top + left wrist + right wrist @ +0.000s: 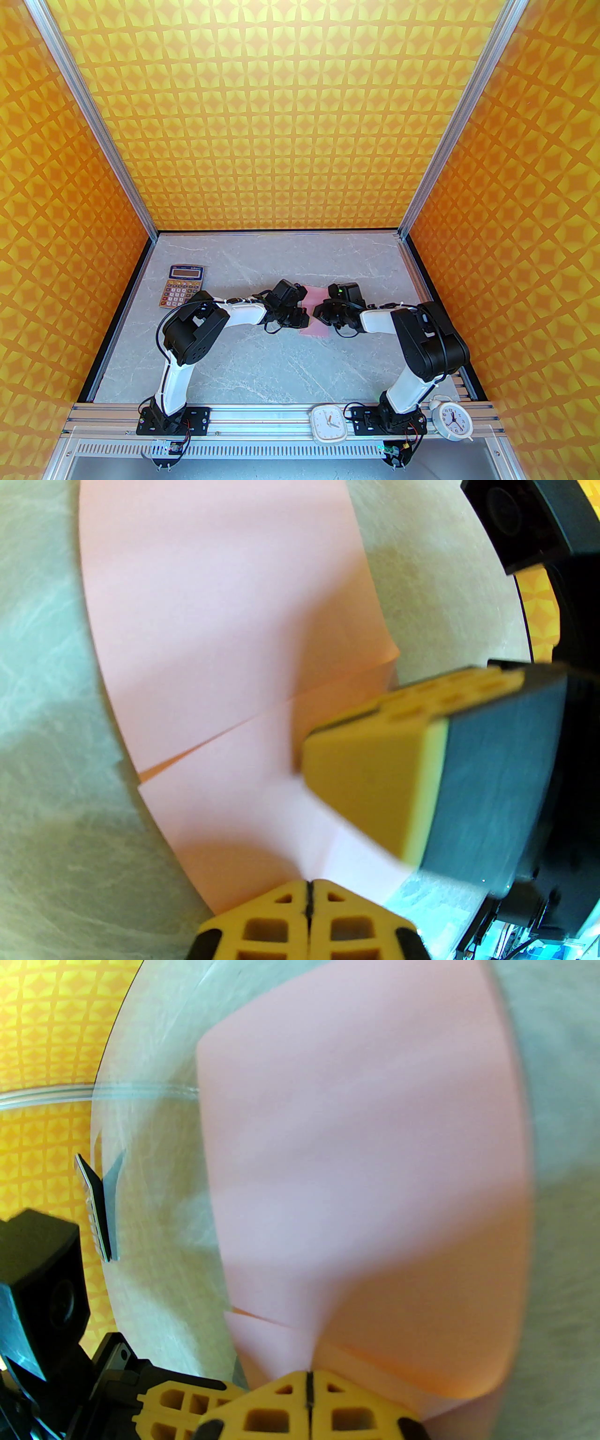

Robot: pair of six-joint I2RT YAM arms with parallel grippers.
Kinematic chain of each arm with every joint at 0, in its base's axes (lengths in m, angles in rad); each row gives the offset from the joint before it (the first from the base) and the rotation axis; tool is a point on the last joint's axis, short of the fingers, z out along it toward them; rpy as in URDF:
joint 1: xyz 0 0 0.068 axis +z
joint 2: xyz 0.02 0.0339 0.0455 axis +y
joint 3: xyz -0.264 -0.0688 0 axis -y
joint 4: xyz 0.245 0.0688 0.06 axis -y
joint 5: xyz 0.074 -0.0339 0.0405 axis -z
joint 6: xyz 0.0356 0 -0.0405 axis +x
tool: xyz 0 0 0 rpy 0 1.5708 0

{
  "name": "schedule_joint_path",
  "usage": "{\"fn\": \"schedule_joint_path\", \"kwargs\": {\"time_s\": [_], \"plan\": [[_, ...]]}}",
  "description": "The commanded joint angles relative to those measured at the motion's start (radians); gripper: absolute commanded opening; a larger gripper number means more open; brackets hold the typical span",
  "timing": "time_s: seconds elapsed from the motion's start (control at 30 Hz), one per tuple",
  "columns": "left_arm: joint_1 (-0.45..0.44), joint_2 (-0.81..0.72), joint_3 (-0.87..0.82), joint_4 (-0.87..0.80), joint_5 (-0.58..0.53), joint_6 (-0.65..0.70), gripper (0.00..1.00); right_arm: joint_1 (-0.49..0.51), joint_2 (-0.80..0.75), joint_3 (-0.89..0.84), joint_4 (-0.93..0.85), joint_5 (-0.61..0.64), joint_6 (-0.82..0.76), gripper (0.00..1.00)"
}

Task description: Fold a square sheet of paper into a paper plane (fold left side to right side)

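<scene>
The pale-pink square sheet of paper (pixel 315 296) lies mid-table between my two grippers, partly folded. In the left wrist view the paper (pixel 211 620) shows two flaps meeting along a slanted seam. My left gripper (pixel 309 897) is shut, its tips resting on the sheet, which lies flat there. My right gripper (pixel 309 1382) is likewise shut over the middle of the paper (pixel 365 1147), which buckles up toward the tips. From above, the left gripper (pixel 304 321) and right gripper (pixel 319 313) face each other closely over the sheet. The right fingers (pixel 370 780) loom over the paper.
An orange-keyed calculator (pixel 183 285) lies at the back left of the marble table (pixel 262 365) and appears edge-on as the calculator (pixel 96 1213) from the right wrist. A square white clock (pixel 329 424) and a round alarm clock (pixel 451 418) stand on the front rail.
</scene>
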Motion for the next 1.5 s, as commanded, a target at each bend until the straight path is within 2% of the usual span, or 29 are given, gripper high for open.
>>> {"fn": "schedule_joint_path", "kwargs": {"time_s": [0.0,0.27,0.47,0.67,0.87,1.0,1.13,1.27,1.47], "plan": [[-0.006,0.069,-0.033,-0.173,-0.041,0.026,0.00,-0.067,0.006,-0.026,-0.095,0.107,-0.064,0.06],[-0.009,0.063,-0.038,-0.171,-0.042,0.023,0.00,-0.088,-0.013,-0.005,-0.124,0.131,-0.043,0.06],[-0.009,0.054,-0.045,-0.167,-0.042,0.023,0.00,-0.090,-0.075,-0.016,-0.143,0.223,0.000,0.06],[-0.009,0.047,-0.052,-0.162,-0.042,0.019,0.00,-0.090,-0.105,0.030,-0.245,0.283,-0.015,0.05],[-0.009,0.024,-0.065,-0.159,-0.054,0.021,0.00,-0.074,-0.187,-0.004,-0.172,0.172,-0.002,0.07],[-0.009,0.024,-0.062,-0.158,-0.054,0.023,0.00,0.006,-0.223,-0.026,-0.103,0.158,0.055,0.08],[-0.009,0.025,-0.053,-0.153,-0.054,0.024,0.00,0.064,-0.169,-0.065,0.024,0.136,0.154,0.05],[-0.009,0.027,-0.040,-0.155,-0.054,0.024,0.00,0.081,-0.089,-0.096,0.123,0.133,0.201,0.04],[-0.009,0.010,-0.007,-0.153,-0.041,0.015,0.00,0.080,-0.064,-0.078,-0.017,0.227,0.118,0.00]]}}
